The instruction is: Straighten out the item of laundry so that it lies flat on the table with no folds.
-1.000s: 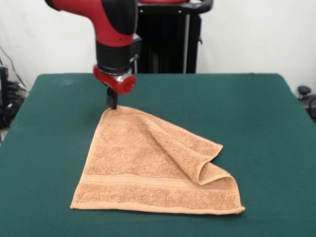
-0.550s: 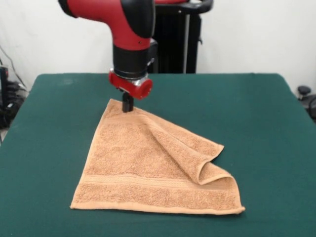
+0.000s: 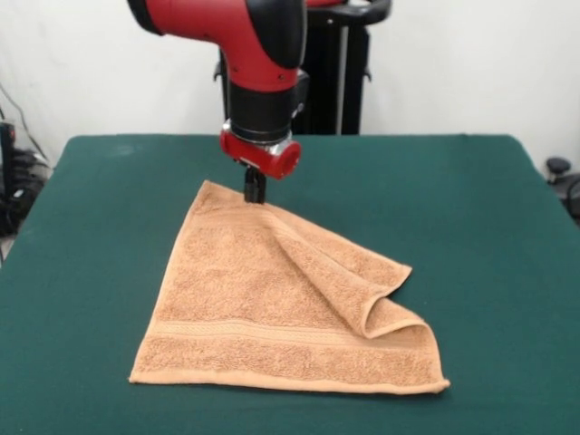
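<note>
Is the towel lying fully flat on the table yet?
No. The towel has one corner folded back over itself, forming a raised flap on its right side, on the table.

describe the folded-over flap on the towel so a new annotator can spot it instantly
Start at the dark green table; the orange-tan terry towel lies near its middle, below the red arm's gripper. On the towel's right side, one corner is doubled back onto the cloth as a raised flap with a curled, open edge, while the rest lies flat.
</note>
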